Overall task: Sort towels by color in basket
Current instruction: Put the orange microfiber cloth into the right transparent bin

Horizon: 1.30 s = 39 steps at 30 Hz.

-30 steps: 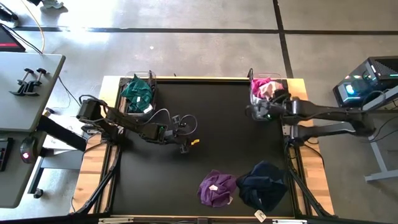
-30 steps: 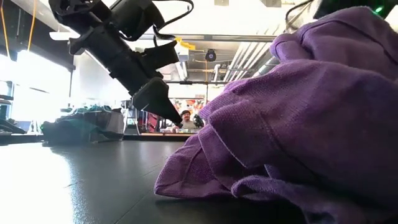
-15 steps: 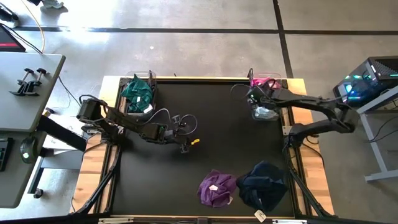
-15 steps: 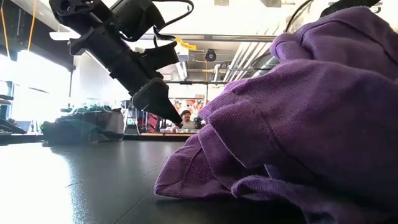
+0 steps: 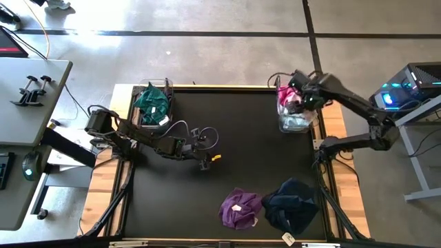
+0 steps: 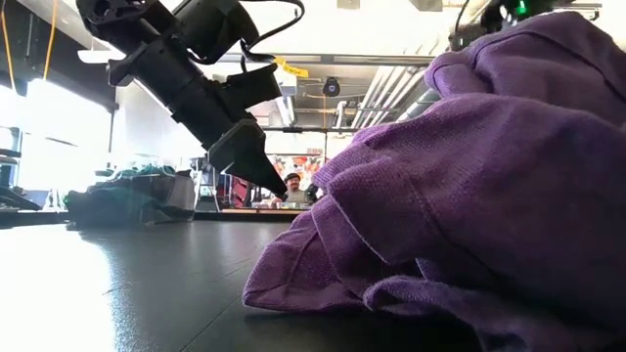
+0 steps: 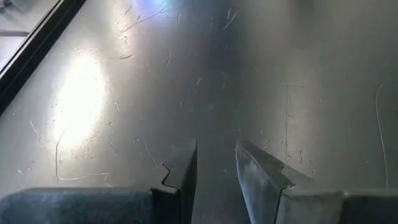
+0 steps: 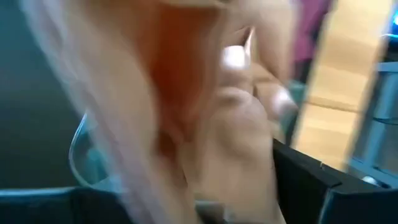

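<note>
Right claw [image 5: 298,91] sits over the clear basket [image 5: 295,122] at the far right corner of the black surface [image 5: 234,138], approx 1 o'clock from surface centre. Pink/magenta towels [image 5: 288,95] bunch in that basket right under it; wrist view is filled w/ peach-pink cloth [image 8: 205,124] pressed close to the lens. It's too smeared to see whether cloth is pinched or just hanging in front, so I can't tell how the fingers stand.

What the next move hangs on, I'd say: two towels not yet sorted, purple towel [image 5: 240,209] and navy towel [image 5: 292,205], side by side at the near edge, approx 6 o'clock from the right claw, well apart from it. Navy one is nearer the right arm's side. Both are lumps, no clear long axis.

Left claw [image 5: 204,162] hangs just above the bare surface near centre, fingers [image 7: 180,177] narrow but w/ a gap, holding nothing. Purple towel lies approx 5 o'clock from it, closer to it than to the right claw. Green towels [image 5: 151,102] sit in the far left basket [image 5: 160,121], approx 10 o'clock from the left claw
</note>
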### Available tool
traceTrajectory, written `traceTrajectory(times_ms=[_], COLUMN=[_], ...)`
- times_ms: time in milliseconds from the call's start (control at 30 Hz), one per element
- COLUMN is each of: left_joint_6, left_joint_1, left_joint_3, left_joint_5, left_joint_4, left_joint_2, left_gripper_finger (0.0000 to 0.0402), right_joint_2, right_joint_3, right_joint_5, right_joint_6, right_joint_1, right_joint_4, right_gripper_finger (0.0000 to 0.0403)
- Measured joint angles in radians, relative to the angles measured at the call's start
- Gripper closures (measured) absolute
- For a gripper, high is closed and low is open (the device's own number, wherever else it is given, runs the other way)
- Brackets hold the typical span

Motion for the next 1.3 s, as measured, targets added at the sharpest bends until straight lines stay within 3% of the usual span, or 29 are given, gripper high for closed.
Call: traceTrajectory(times_ms=[167, 333, 533, 700, 833, 1000, 1133, 1300], left_joint_6=[0.000, 0.000, 0.000, 0.000, 0.008, 0.057, 0.087, 0.087], left_joint_1=[-0.001, -0.001, -0.009, -0.010, -0.010, -0.013, -0.005, -0.003], left_joint_3=[0.000, 0.000, 0.001, 0.001, 0.001, 0.001, 0.002, 0.002], left_joint_5=[0.000, 0.000, 0.000, 0.000, 0.000, 0.010, 0.105, 0.163], left_joint_4=[0.000, 0.000, 0.000, 0.000, 0.008, 0.087, 0.173, 0.183], left_joint_2=[0.000, 0.000, 0.000, 0.000, 0.000, 0.000, 0.000, 0.000], left_gripper_finger=[0.0304, 0.0304, 0.0304, 0.0304, 0.0304, 0.0304, 0.0308, 0.0320], right_joint_2=[0.004, -0.008, -0.007, -0.006, 0.013, 0.035, 0.012, -0.021], right_joint_3=[0.184, 0.189, -0.092, -0.362, -0.473, -0.485, -0.424, -0.258], right_joint_5=[0.062, 0.166, 0.136, 0.053, 0.025, 0.025, -0.013, -0.020], right_joint_6=[-0.020, -0.022, -0.018, -0.052, -0.061, -0.112, -0.213, -0.239], right_joint_1=[0.001, 0.051, 0.104, 0.040, -0.035, -0.079, -0.080, -0.080], right_joint_4=[-0.114, -0.043, 0.256, 0.628, 0.826, 0.839, 0.795, 0.592], right_gripper_finger=[0.0191, 0.0237, 0.0333, 0.0397, 0.0390, 0.0393, 0.0378, 0.0315])
